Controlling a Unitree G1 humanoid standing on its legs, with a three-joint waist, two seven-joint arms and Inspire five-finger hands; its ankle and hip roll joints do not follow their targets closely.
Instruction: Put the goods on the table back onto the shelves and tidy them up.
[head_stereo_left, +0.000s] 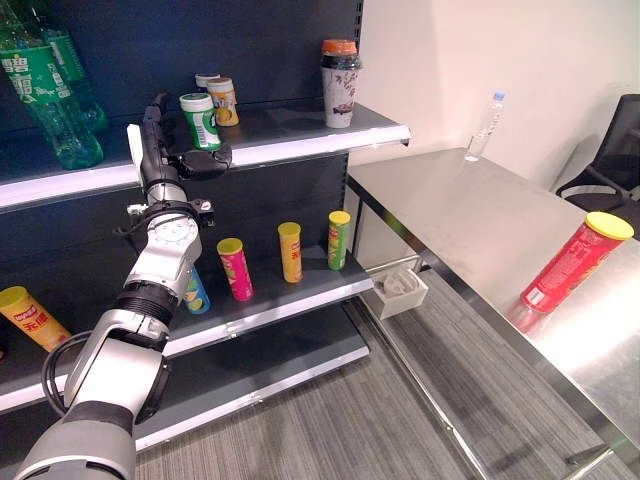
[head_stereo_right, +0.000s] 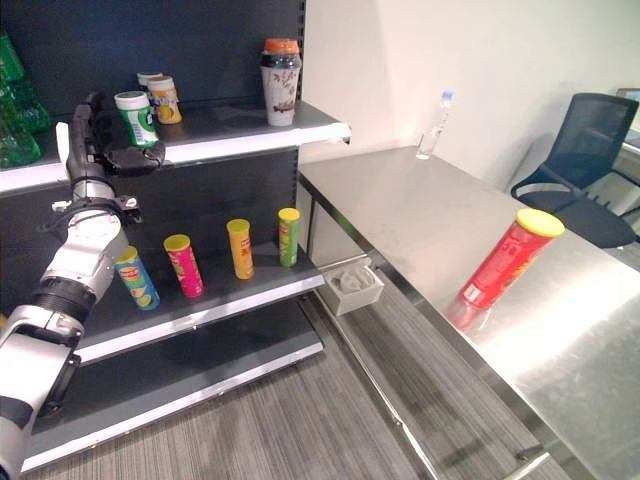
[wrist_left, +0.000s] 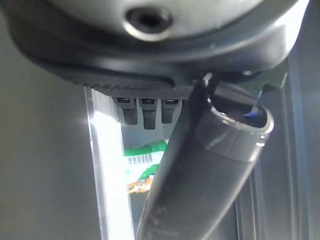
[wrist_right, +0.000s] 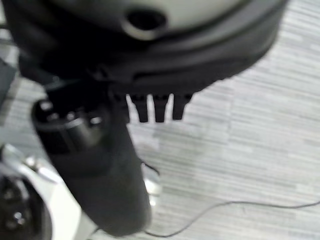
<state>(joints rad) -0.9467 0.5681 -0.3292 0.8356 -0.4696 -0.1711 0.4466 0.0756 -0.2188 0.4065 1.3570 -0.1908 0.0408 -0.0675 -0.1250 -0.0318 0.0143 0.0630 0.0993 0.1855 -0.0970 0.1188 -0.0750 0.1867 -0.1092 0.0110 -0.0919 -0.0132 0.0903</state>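
Steel worktop (head_stereo_left: 480, 215) carries a red tube (head_stereo_left: 575, 262), while the left hand (head_stereo_left: 160, 140) rests open beside the green-labelled cup (head_stereo_left: 201, 120) on the upper shelf (head_stereo_left: 300, 135), whose barcode shows in the wrist view.

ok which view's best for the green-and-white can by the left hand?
Left eye view: the green-and-white can stands whole on the upper shelf, with the left hand beside it. Right eye view shows the same, about as large. Left wrist view catches just a strip of its label past the fingers.

Red can (head_stereo_left: 574, 265) and bottle (head_stereo_left: 483, 127) on steel table (head_stereo_left: 470, 215).
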